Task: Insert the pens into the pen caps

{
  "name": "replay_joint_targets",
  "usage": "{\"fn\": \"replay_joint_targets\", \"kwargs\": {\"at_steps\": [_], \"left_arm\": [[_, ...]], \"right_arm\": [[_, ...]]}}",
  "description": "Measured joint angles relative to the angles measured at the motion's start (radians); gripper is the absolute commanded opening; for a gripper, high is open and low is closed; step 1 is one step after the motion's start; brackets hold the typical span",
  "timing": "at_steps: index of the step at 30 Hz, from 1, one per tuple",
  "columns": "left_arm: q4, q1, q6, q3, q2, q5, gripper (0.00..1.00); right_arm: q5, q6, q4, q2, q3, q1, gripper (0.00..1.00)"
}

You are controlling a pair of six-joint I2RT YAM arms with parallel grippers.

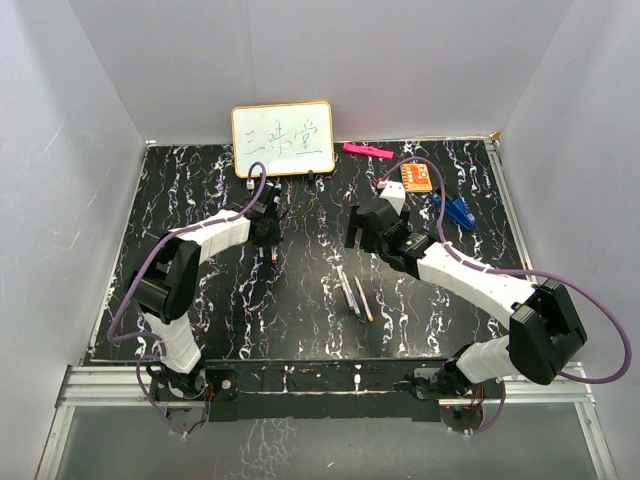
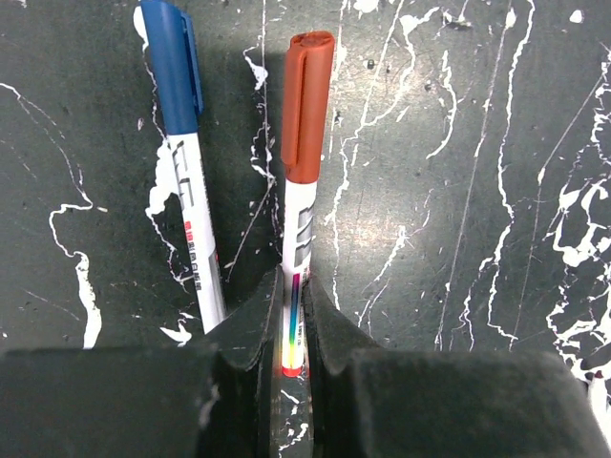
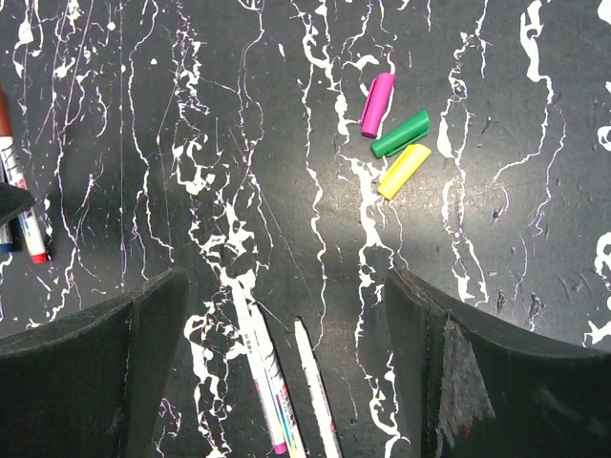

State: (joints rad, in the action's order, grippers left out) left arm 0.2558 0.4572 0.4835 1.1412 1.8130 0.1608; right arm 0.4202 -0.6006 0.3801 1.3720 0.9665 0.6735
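Spanning the scene is a black marbled table (image 1: 200, 320). The left gripper (image 2: 291, 291) is clamped on a white pen (image 2: 298, 229) wearing a red-brown cap (image 2: 307, 105), with a blue-capped pen (image 2: 186, 191) just beside it. The right gripper (image 3: 286, 277) gapes empty — the uncapped pens (image 3: 267, 382) lie just near of it, long axes running near-to-far, so this arm is closer. The pen caps (image 3: 401, 134) — pink, green, yellow — sit ahead of it.

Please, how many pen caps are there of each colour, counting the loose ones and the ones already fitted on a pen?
Blue cap, fitted: 1
Red-brown cap, fitted: 1
Pink cap, loose: 1
Green cap, loose: 1
Yellow cap, loose: 1
Total: 5
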Motion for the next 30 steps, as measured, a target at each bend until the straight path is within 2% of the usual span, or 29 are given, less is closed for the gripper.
{"fn": "replay_joint_targets", "kwargs": {"at_steps": [4, 6, 7, 15, 21, 26, 30], "left_arm": [[0.006, 0.0, 0.012, 0.0, 0.0, 0.017, 0.01], [0.006, 0.0, 0.016, 0.0, 0.004, 0.026, 0.09], [0.007, -0.001, 0.018, 0.003, 0.009, 0.031, 0.11], [0.015, -0.003, 0.019, 0.041, 0.052, 0.059, 0.13], [0.017, -0.003, 0.006, 0.096, 0.054, 0.061, 0.23], [0.021, -0.003, -0.005, 0.116, 0.036, 0.08, 0.18], [0.023, -0.003, -0.008, 0.115, 0.027, 0.094, 0.19]], "right_arm": [[0.0, -0.001, 0.005, 0.002, 0.0, -0.001, 0.84], [-0.001, -0.001, 0.005, 0.006, 0.0, -0.002, 0.97], [-0.001, -0.002, 0.005, 0.007, 0.0, -0.002, 0.98], [0.0, -0.001, 0.005, 0.01, -0.001, -0.003, 0.98], [0.0, 0.007, 0.005, 0.009, -0.001, -0.01, 0.98], [-0.001, 0.019, 0.005, 0.006, -0.001, -0.016, 0.98], [-0.001, 0.019, 0.005, -0.005, -0.002, -0.018, 0.98]]}}
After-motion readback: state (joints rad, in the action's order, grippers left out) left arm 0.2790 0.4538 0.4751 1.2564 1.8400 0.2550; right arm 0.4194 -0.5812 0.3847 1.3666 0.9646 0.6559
